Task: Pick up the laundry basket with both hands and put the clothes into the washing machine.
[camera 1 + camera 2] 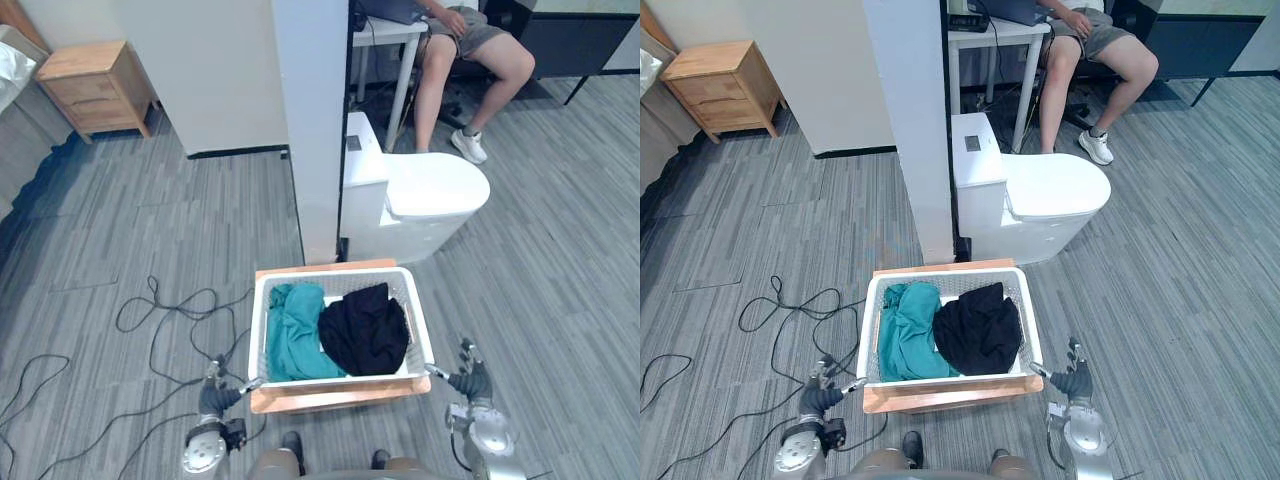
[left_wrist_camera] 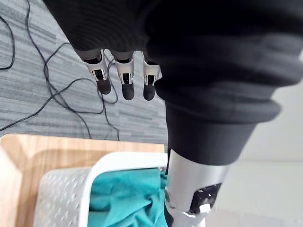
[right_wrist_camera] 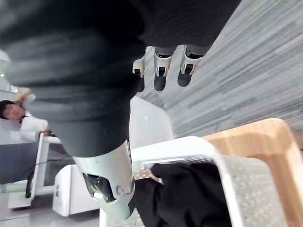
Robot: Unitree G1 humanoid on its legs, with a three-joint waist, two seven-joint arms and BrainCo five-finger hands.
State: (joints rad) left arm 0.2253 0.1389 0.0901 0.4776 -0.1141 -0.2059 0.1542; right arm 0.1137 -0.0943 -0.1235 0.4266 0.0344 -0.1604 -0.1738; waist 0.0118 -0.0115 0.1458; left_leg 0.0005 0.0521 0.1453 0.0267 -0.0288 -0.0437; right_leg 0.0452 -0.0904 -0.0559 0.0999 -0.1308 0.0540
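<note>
The robot is flanking the laundry basket (image 1: 258, 335) of clothes (image 1: 290, 340), sitting on a wooden stand (image 1: 330, 397), with left hand (image 1: 213, 392) and right hand (image 1: 472, 381) just beside its rim, fingers (image 2: 124, 80) straight and grasping nothing, so the next move is probably calling for closing on both sides.

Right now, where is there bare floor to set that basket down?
Bare grey floor lies right of the laundry basket, and more far left toward the wooden bedside cabinet. Crowded just beyond the basket: white pillar and toilet.
</note>
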